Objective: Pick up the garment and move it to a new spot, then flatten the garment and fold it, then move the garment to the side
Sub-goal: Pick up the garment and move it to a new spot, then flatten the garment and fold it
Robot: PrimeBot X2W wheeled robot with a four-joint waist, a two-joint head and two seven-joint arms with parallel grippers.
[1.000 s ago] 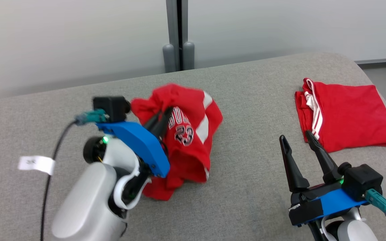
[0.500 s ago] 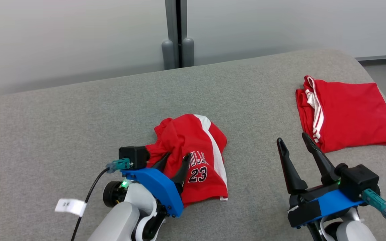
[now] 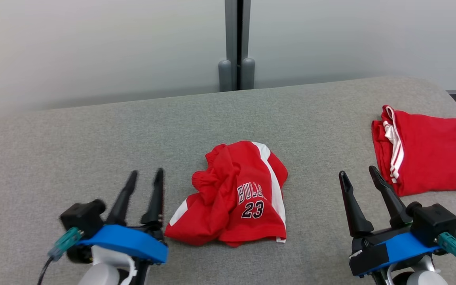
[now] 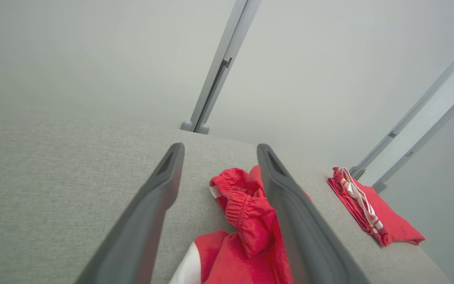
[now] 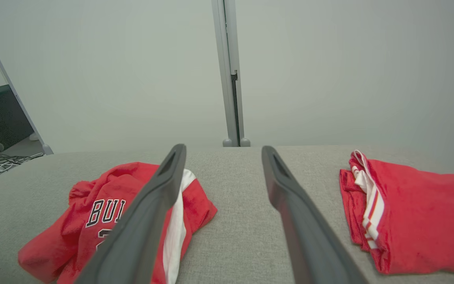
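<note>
Hovering low over the grey fabric surface (image 3: 93,142), I have both of my grippers spread wide and holding nothing. The red Bulls shorts (image 3: 238,198) lie in a crumpled heap on that surface between my two arms, nearer to my left gripper (image 3: 145,172) than to my right gripper (image 3: 357,171). The number 23 and a white side stripe face up, and the elastic waistband is bunched toward the far left of the heap. My left fingers point away from me just beside the heap's near left corner, not touching the cloth. My right fingers stand well apart from the shorts. Beyond and to the right of my right gripper lies a folded red garment (image 3: 430,158) with white striped trim along its left edge. A grey post (image 3: 236,39) rises against the pale wall behind.
</note>
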